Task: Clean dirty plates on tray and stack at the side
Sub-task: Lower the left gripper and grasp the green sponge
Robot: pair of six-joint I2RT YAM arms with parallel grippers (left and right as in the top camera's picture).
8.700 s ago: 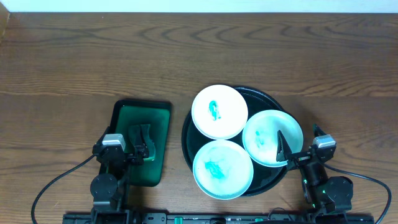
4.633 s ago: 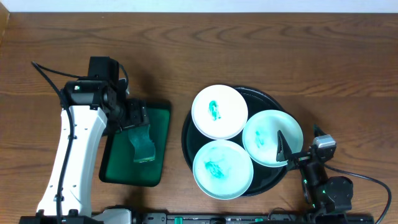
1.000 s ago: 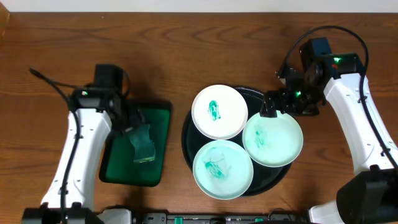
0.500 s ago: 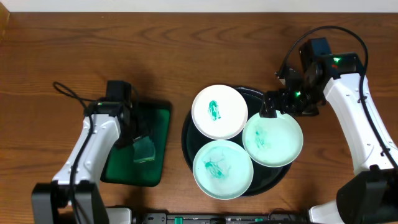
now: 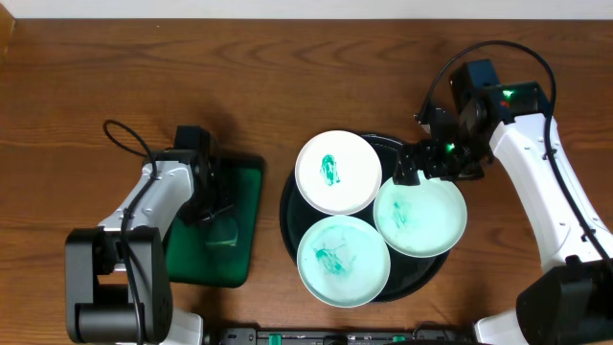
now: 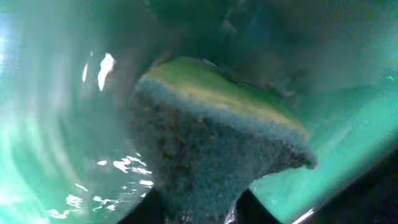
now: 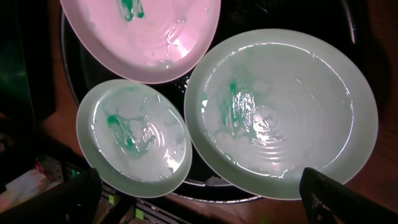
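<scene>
A smeared plate point(image 7: 280, 118) lies below the spread right fingers point(image 7: 348, 199)

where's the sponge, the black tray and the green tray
sponge point(image 6: 217, 155), left wrist view, middle of its rough dark face
black tray point(image 5: 414, 273), overhead view, bare floor near its lower right rim
green tray point(image 5: 245, 192), overhead view, bare floor by its right edge

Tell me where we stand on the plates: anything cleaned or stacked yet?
Done: nothing. All three plates sit on the black tray with green smears, and none is on the tabletop. In hand: the left gripper pinches the sponge in the green tray; the right gripper hangs open over the plate nearest it. Left: wiping all three and stacking them beside the tray.
</scene>
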